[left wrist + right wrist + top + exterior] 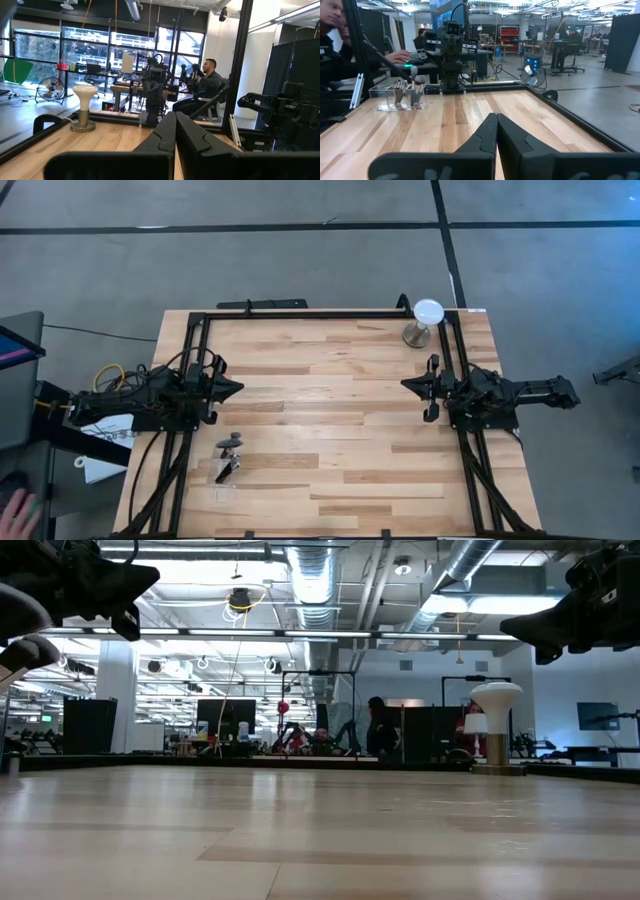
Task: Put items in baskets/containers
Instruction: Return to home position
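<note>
Both arms sit back at the sides, left end effector (236,388) and right end effector (408,384) each pinched closed on nothing. My only worry is the clear tray (382,92) with the brushes (402,89) standing in it at the near left: it looks light, and a stray swing from the left arm could tip it. The bench (330,440) is pale wood planks, white disc on a stand (428,315) far right, open lab with a seated person (207,80) beyond.

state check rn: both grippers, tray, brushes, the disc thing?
left gripper: shut, empty, raised at the table's left side.
right gripper: shut, empty, raised at the right side.
clear tray: upright, brushes inside.
brushes: in the tray, standing or leaning.
white disc on stand: upright, far right corner.
</note>
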Robot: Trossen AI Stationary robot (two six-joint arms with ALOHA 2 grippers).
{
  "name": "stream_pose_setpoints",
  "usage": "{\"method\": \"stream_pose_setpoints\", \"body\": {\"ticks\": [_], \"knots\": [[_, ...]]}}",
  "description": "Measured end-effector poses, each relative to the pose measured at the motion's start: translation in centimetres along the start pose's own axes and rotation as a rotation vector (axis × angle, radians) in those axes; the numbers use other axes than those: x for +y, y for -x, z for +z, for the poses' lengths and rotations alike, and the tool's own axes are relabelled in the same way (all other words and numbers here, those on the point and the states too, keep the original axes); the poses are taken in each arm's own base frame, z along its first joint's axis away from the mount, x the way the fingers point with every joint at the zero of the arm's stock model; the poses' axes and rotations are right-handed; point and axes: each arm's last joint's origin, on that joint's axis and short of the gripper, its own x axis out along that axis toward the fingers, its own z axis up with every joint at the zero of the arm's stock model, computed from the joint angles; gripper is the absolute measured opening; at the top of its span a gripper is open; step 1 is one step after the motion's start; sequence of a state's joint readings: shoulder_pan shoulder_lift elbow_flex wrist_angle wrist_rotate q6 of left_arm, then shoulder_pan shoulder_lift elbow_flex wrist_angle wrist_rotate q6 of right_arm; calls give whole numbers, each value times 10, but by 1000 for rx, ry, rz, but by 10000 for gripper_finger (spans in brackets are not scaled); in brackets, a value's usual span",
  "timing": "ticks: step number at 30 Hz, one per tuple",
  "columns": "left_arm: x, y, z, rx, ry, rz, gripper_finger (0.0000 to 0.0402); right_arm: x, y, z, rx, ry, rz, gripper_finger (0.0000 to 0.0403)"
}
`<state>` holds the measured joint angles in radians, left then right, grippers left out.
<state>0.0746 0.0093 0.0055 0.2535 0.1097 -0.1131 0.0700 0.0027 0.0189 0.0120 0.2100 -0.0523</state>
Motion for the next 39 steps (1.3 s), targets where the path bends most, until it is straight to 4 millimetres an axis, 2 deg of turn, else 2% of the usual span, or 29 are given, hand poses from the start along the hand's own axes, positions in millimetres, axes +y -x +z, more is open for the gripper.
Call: {"method": "stream_pose_setpoints", "body": {"ticks": [18,39], "knots": [[0,0,0,1,0,0,6,0,0,0,1,0,0,0],[3,-11,-20,196,21,23,6,0,0,0,0,0,0,0]]}}
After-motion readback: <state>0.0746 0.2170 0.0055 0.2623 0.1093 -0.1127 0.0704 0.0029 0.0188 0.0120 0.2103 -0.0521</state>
